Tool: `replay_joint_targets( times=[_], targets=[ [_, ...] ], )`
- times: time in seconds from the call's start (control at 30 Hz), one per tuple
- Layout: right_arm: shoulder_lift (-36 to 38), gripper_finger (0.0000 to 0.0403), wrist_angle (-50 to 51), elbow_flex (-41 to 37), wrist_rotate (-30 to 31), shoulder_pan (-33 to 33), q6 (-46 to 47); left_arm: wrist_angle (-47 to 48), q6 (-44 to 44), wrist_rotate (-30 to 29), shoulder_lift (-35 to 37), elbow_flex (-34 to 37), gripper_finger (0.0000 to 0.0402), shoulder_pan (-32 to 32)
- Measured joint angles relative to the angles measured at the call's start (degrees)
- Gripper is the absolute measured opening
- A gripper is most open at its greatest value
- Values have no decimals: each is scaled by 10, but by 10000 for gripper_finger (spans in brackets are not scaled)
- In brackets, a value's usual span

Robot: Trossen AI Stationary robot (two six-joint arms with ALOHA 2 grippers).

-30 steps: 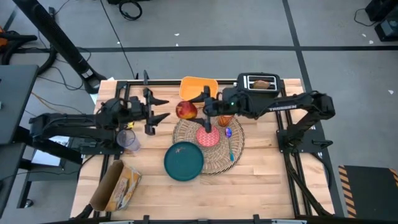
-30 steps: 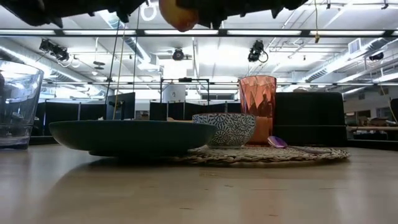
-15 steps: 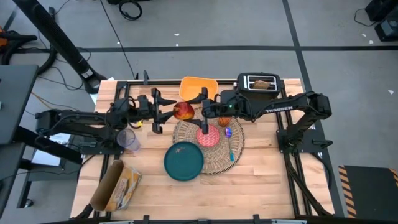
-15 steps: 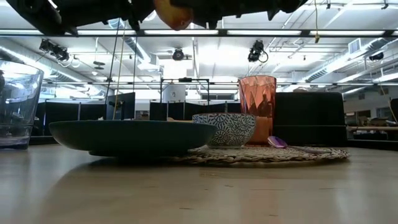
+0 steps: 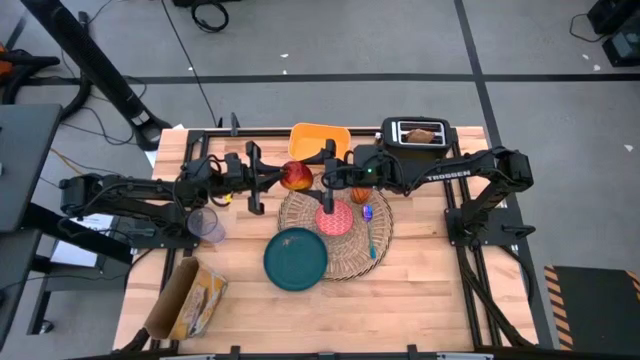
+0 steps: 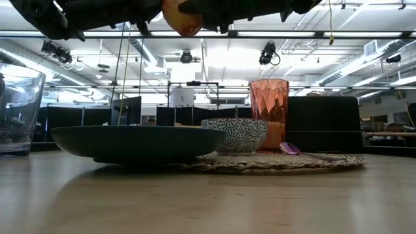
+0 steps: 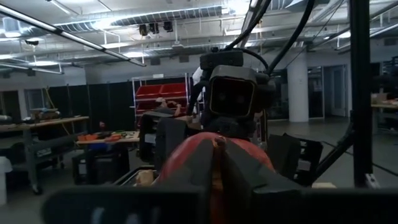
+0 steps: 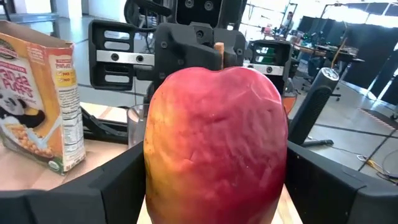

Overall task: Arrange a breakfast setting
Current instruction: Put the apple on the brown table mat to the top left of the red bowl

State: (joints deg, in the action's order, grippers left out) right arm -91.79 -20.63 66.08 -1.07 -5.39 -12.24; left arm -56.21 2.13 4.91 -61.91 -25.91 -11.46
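My right gripper (image 5: 312, 177) is shut on a red-yellow fruit (image 5: 295, 177), high above the table's far middle. The fruit also shows in the low view (image 6: 182, 15). My left gripper (image 5: 270, 178) is almost shut, facing the fruit from the left with its fingers close to the fruit's left half (image 7: 214, 163). On the woven placemat (image 5: 352, 262) stand the pink bowl (image 5: 335, 220) and the orange cup (image 5: 360, 193). The blue-green spoon (image 5: 372, 242) lies there too. The teal plate (image 5: 296, 258) overlaps the mat's near-left edge. The toast (image 5: 424, 134) sticks out of the black toaster. My right gripper pinches the fruit between its two fingers (image 8: 115, 183), one on each side (image 8: 155, 168). The fingers come level from the table's right. The fruit is lifted clear of the table. Whether my left gripper's fingers touch the fruit, I cannot tell.
A yellow tray (image 5: 320, 138) and the black toaster (image 5: 405, 142) stand at the far edge. A clear glass (image 5: 207, 226) stands under the left arm. A cereal box (image 5: 185, 298) lies at the near left. Bare wood shows at the near right (image 5: 400, 300).
My left gripper has gone toward the table's right, up to the fruit, and has almost shut. My right gripper and the fruit have kept nearly still.
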Motion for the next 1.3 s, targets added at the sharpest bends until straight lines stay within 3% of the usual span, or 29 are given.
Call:
replay_joint_targets(
  times=[0.2,0.43,0.7,0.83,1.1,1.3],
  targets=[
    [0,337,5,0,0,-4,0,10,4,-19,0,0,17,0],
    [5,389,29,0,1,-4,2,17,12,-22,0,0,16,0],
    [102,385,181,0,69,-4,-9,83,11,-34,-2,0,16,-17],
    [146,385,252,0,75,3,23,114,1,-61,-46,1,16,-19],
    [166,380,322,0,75,42,77,54,-18,-139,-190,0,16,-19],
    [173,379,352,0,94,73,98,4,-35,-141,-260,0,16,-19]
  ],
)
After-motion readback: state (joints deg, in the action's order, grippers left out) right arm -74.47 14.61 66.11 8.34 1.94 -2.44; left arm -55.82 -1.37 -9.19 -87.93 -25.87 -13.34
